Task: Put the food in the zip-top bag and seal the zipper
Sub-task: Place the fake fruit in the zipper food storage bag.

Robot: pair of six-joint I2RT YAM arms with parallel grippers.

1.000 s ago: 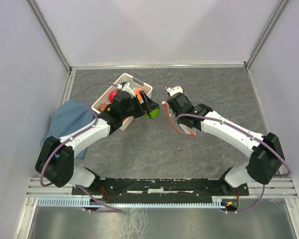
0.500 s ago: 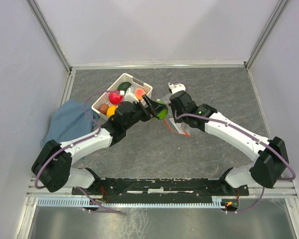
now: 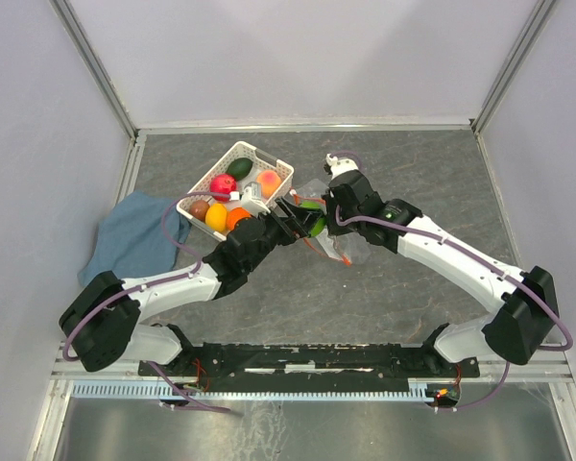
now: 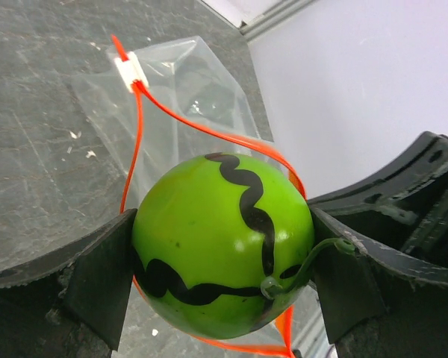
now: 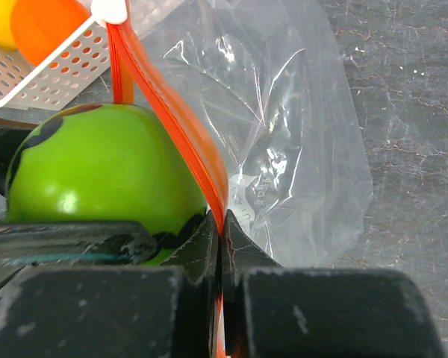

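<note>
My left gripper (image 3: 302, 219) (image 4: 222, 257) is shut on the green round fruit (image 4: 222, 242) (image 3: 314, 220) (image 5: 97, 179), which has black wavy lines, and holds it at the open mouth of the clear zip-top bag (image 4: 183, 89) (image 5: 299, 149) (image 3: 338, 240). My right gripper (image 3: 332, 213) (image 5: 222, 233) is shut on the bag's red-orange zipper strip (image 5: 181, 123) (image 4: 209, 133) and holds the mouth up. The white slider (image 4: 129, 71) (image 5: 108, 9) sits at one end of the strip. The red apple (image 3: 222, 186), orange (image 3: 236, 219), lemon (image 3: 216, 215), peach (image 3: 268, 181), avocado (image 3: 239, 167) and brown piece (image 3: 200, 207) lie in the basket.
The white lattice basket (image 3: 267, 159) stands left of the bag, close behind my left gripper. A blue cloth (image 3: 134, 238) lies at the table's left edge. Metal frame posts and pale walls close in the back and sides.
My left gripper has carried the green fruit rightward from beside the basket to the bag's mouth, uncovering the basket. My right gripper has shifted a little left, holding the strip.
</note>
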